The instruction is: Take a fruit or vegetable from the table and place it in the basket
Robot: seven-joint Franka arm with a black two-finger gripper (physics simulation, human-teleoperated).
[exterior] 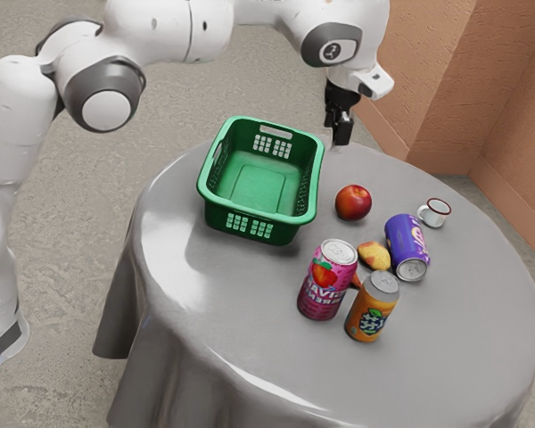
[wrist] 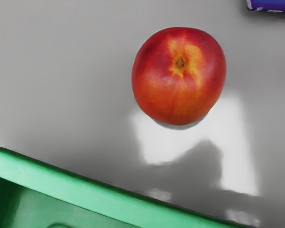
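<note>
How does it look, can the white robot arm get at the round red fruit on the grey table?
Probably yes: nothing covers the round red fruit, and the black tool hangs raised, not far from it. The green plastic basket stands to one side, so the way down looks free.

The exterior view looks slantwise down from beside the arm (exterior: pixel 165 31), back far enough for the tabletop (exterior: pixel 446 348) — the wrist view faces down from close above, sharing the red fruit (wrist: pixel 179 90), basket rim (wrist: pixel 85 192) and purple can (exterior: pixel 403 236).
</note>
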